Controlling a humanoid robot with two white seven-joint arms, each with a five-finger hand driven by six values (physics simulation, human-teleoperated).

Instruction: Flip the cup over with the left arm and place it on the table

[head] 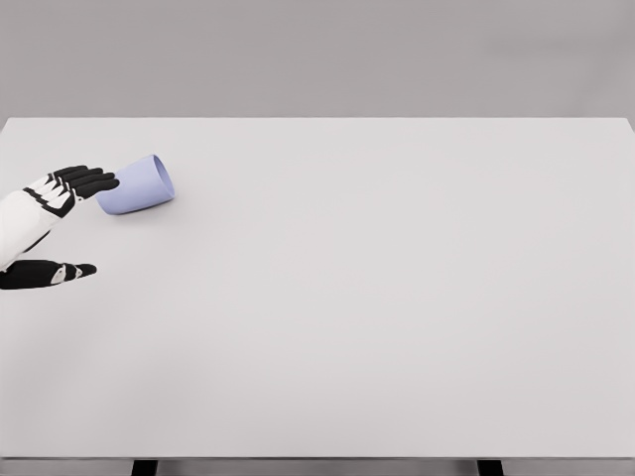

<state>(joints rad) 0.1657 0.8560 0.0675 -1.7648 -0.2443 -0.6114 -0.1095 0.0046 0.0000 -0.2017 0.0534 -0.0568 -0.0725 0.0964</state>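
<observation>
You have the cup (137, 185) lying on its side on the table (397, 297), far left. The left hand (55, 213) sits just left of it, fingertips (99, 181) at its end.

You see a wide, pale grey surface (397, 297) that fills most of the head view. Its far edge runs straight across the upper part of the view, and its near edge runs along the bottom. Below the near edge you see two dark supports, the left support (145, 467) and the right support (488, 467), each showing only as a short black stub. Behind the far edge you see a plain grey backdrop (317, 55), uniform and without markings.
</observation>
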